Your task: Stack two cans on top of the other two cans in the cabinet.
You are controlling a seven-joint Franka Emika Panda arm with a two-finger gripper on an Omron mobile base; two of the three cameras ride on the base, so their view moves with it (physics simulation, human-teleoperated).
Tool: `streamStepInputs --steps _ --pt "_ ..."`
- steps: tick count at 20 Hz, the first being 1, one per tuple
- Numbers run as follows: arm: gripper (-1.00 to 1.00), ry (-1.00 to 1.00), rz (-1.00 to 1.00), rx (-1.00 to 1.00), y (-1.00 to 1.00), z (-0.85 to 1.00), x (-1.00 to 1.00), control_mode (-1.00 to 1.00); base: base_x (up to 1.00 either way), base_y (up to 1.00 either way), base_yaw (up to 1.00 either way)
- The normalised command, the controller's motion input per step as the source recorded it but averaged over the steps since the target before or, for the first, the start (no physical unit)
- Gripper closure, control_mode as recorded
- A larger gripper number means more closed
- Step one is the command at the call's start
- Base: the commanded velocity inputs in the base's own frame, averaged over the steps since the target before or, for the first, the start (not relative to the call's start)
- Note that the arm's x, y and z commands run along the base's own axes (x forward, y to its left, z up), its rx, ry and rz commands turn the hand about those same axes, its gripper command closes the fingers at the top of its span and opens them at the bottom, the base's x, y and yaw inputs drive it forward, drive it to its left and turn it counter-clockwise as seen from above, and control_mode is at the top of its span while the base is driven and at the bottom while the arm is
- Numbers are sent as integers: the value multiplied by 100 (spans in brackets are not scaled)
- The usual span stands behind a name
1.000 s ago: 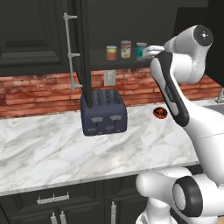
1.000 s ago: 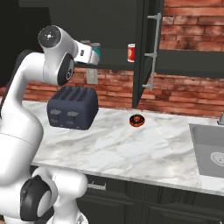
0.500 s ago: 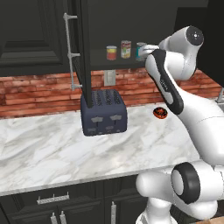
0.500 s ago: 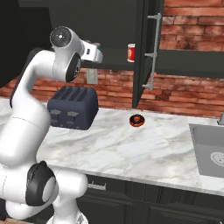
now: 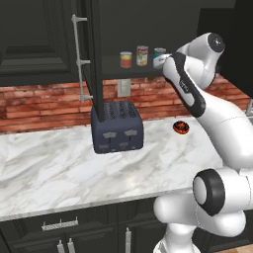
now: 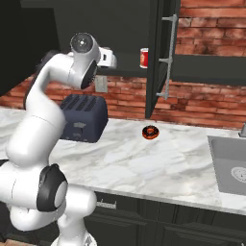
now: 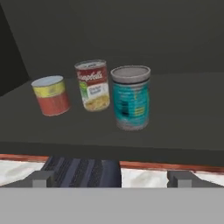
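Open cabinet point(image 5: 94, 59): the teal-blue can point(image 7: 130, 97), the taller red, cream and green can point(image 7: 92, 85) and the short red-orange can point(image 7: 51, 95) stand side by side on the shelf board point(image 7: 183, 113), none stacked. The gripper point(image 7: 111, 179), jaws spread and empty, faces the teal-blue can from the shelf's near edge. Both stackings remain to be done.

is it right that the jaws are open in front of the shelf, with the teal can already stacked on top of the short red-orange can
Not quite. The open part holds, but the teal can is not stacked on anything. The hand view shows it standing on the shelf itself, apart from the short red-orange can, with the taller can with the red, cream and green label between them. Nothing is stacked yet.
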Motion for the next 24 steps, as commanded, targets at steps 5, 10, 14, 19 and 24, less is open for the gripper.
streamStepInputs --steps 5,10,14,19,24 --pt "-100 4 2 -1 0 -7 45 -100 0 0 0" --pt "-100 7 0 0 1 -6 53 -100 0 0 0" --pt "-100 8 0 0 0 -5 52 -100 0 0 0" --pt "-100 1 0 0 0 -8 46 -100 0 0 0" --pt "-100 0 0 0 0 -7 43 -100 0 0 0"
